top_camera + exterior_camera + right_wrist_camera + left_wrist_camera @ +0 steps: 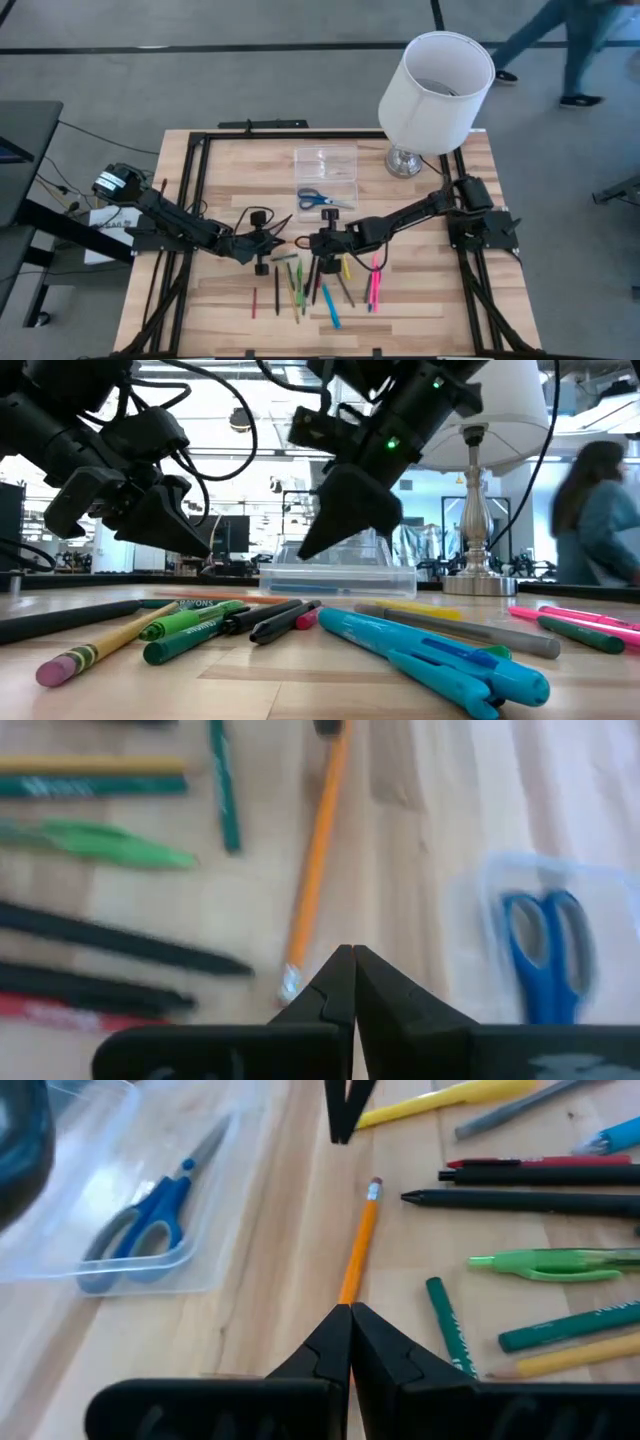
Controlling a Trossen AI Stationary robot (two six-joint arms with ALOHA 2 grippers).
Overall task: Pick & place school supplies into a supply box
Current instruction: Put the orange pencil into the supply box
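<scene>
i see both hands pressed together and empty: the left hand and the right hand face each other over the orange pencil on the desk. the scissors lie in the clear supply box, pens beside.

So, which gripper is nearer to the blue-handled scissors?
Right. The right gripper hovers just in front of the scissors; the left gripper sits farther off, toward the left side.
</scene>
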